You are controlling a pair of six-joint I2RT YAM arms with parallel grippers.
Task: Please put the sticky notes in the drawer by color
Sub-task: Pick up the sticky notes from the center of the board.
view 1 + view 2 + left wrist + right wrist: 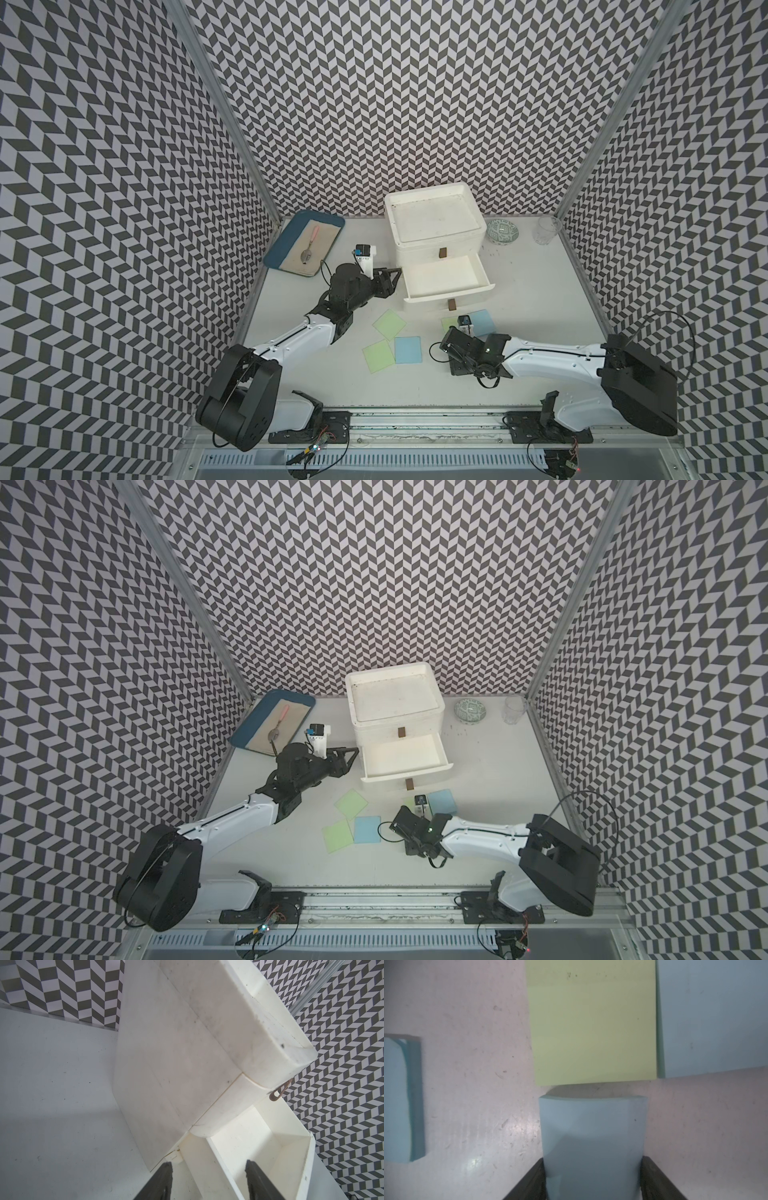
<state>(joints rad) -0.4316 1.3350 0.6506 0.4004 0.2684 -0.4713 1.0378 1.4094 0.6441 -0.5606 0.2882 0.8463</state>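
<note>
Bowed between the black fingers of the right gripper (pixel 592 1167), which pinch its side edges, a light blue square paper sticky note (pixel 593 1130) hangs just above the table (pixel 477 1105). Ahead lie a pastel green note (pixel 593 1022) and a second blue note (pixel 712 1018), then the open white plastic drawer (pixel 451 292). Left gripper (pixel 392 280), half-open and empty, hovers beside it.

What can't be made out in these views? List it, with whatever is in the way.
- Right gripper: hidden under its own wrist in both top views. Only the right wrist view shows it, closed on the held blue sticky note.
- Green sticky note: partly covered by the wrist camera in both top views.
- Upper drawer: shut, so its contents are hidden.
- Second blue sticky note: cut off by the right wrist view's edge and blurred.
</note>
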